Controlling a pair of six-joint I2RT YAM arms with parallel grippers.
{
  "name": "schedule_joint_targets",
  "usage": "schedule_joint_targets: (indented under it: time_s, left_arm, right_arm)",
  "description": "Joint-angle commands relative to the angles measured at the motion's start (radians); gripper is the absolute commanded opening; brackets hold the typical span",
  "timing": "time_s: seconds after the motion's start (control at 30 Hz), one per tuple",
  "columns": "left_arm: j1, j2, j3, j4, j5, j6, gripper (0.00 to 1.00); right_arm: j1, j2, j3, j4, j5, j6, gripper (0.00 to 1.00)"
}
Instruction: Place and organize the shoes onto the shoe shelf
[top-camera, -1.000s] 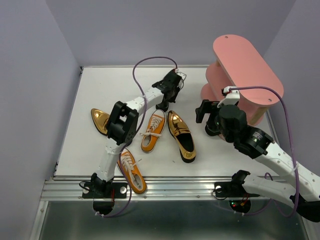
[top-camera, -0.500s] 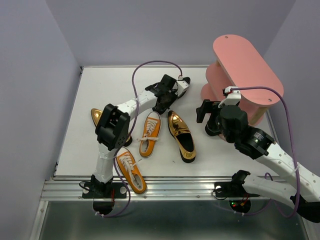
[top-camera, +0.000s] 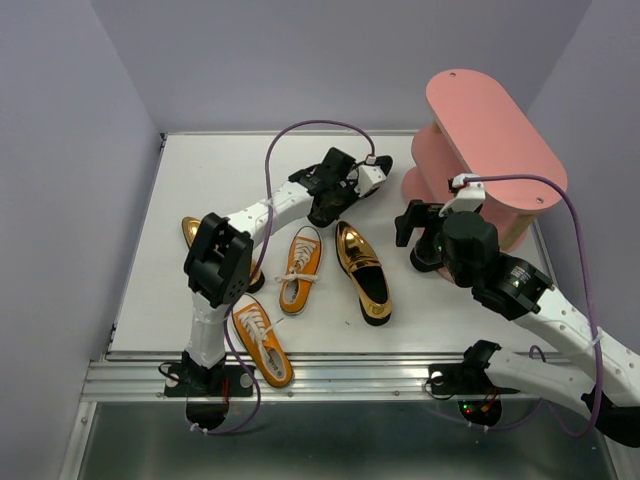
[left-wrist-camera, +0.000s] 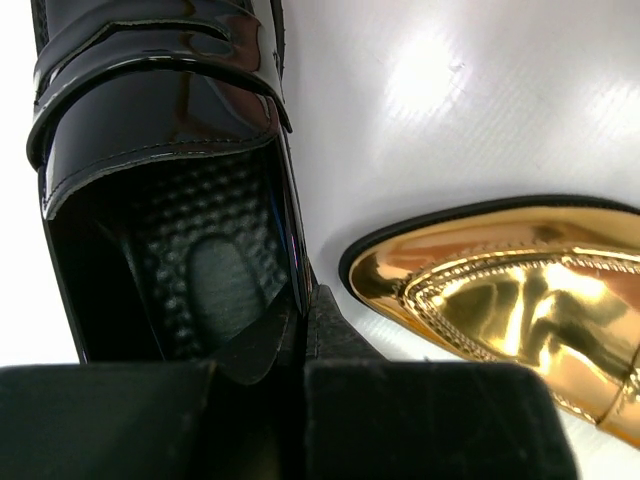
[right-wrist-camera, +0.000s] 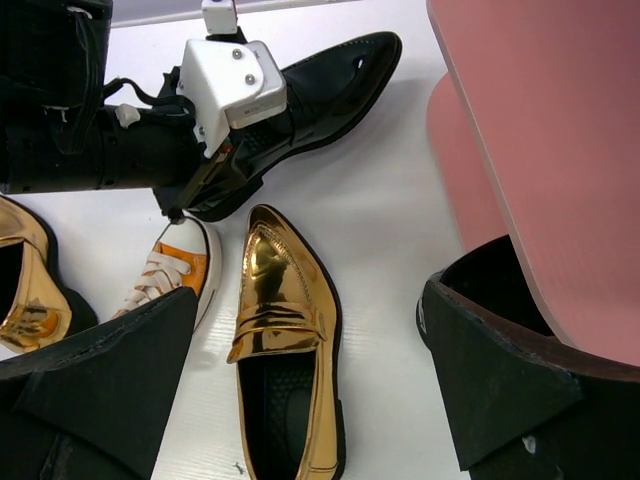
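My left gripper (top-camera: 338, 198) is shut on the side wall of a glossy black dress shoe (top-camera: 380, 163) at the back middle of the table. The left wrist view shows its fingers (left-wrist-camera: 303, 330) pinching the shoe's (left-wrist-camera: 160, 200) right wall, with a gold loafer's toe (left-wrist-camera: 520, 290) beside it. My right gripper (top-camera: 420, 235) is open and empty beside the pink shoe shelf (top-camera: 490, 130), above that gold loafer (right-wrist-camera: 285, 330). Two orange sneakers (top-camera: 302, 268) (top-camera: 262, 340) and another gold loafer (top-camera: 198, 240) lie on the table. The second black shoe is by the shelf, below my right gripper.
The shelf's pink boards (right-wrist-camera: 540, 120) fill the right side of the right wrist view, close to my right finger. Purple walls close in the table on three sides. A metal rail (top-camera: 330, 375) runs along the near edge.
My left gripper has swung the black shoe to the right, so its toe now points toward the shelf. The far orange sneaker shifted slightly. The right arm has hardly moved.
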Motion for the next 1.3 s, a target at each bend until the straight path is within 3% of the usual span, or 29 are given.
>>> schedule_joint_targets:
  time_s: [0.0,0.47,1.27]
  left_arm:
    - [-0.014,-0.093,0.091,0.003,0.053,0.088,0.0]
    - [-0.094,-0.055,0.194,-0.054,0.134,0.161,0.0]
    - [-0.159,0.16,0.484,-0.095,0.197,0.209,0.0]
  right_arm:
    - [0.009,-0.021,0.016,0.0,0.031,0.009,1.0]
    - [0.009,-0.032,0.029,-0.017,0.037,0.015,1.0]
    - [0.009,-0.049,0.073,-0.055,0.043,0.02,1.0]
